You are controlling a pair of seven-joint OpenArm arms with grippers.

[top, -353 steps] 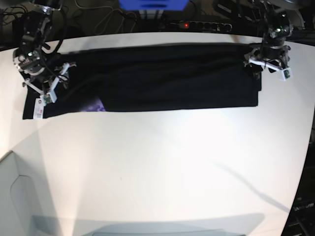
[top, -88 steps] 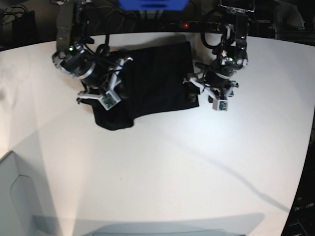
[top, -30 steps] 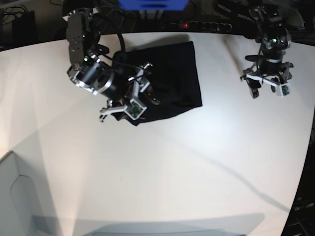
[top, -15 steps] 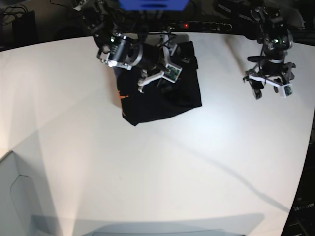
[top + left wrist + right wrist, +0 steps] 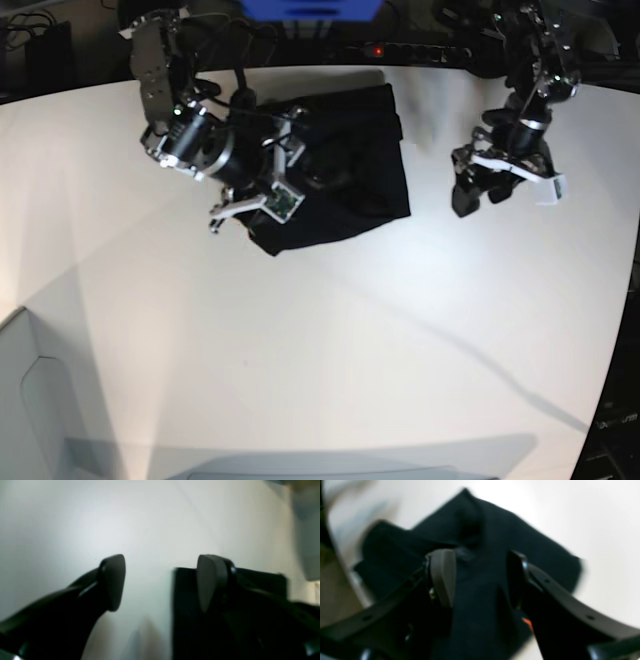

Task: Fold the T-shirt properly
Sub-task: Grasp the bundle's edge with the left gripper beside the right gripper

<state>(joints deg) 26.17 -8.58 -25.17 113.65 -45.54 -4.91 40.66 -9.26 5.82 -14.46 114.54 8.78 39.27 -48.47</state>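
The right gripper has risen back over the T-shirt's near-left edge, fingers apart. The left gripper, also apart, has shifted toward it. 1 T-shirt, 2 grippers, on 1 table.

base: looks down from high up, takes in the whole table and both arms
left wrist: sits right behind its fingers, well above the tabletop, pretty blurry
right wrist: same setup, aimed down at the shirt from above
shared: the shirt shows in all three views
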